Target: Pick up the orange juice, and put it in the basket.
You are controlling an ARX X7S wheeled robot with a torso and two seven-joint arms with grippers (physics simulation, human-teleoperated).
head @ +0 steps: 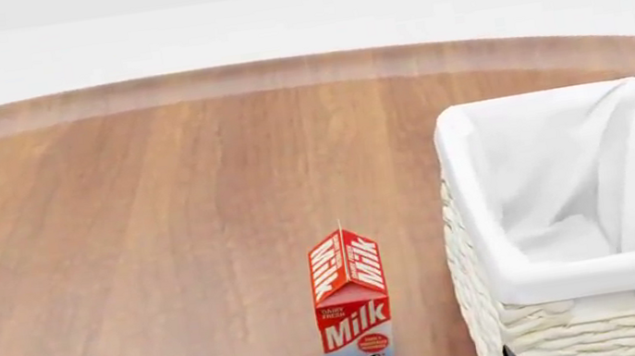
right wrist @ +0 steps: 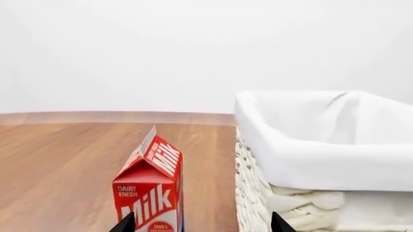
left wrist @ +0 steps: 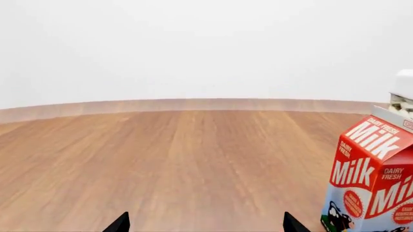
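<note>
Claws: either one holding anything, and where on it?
Nothing held. Left claw and right claw both stand open with nothing gripped between the tips; the milk stands free by the basket.

The red-and-white milk carton (head: 355, 322) reads "Milk" in big white letters on its front and sloping top panels, with "DAIRY FRESH" above it. The round orange seals' print is too small to read.

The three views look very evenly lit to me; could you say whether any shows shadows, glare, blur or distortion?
Head view: flat light, the table edge bowed, faint shading inside the basket. Left wrist view: the milk carton sharp, no glare. Right wrist view: crisp, soft folds in the liner.
</note>
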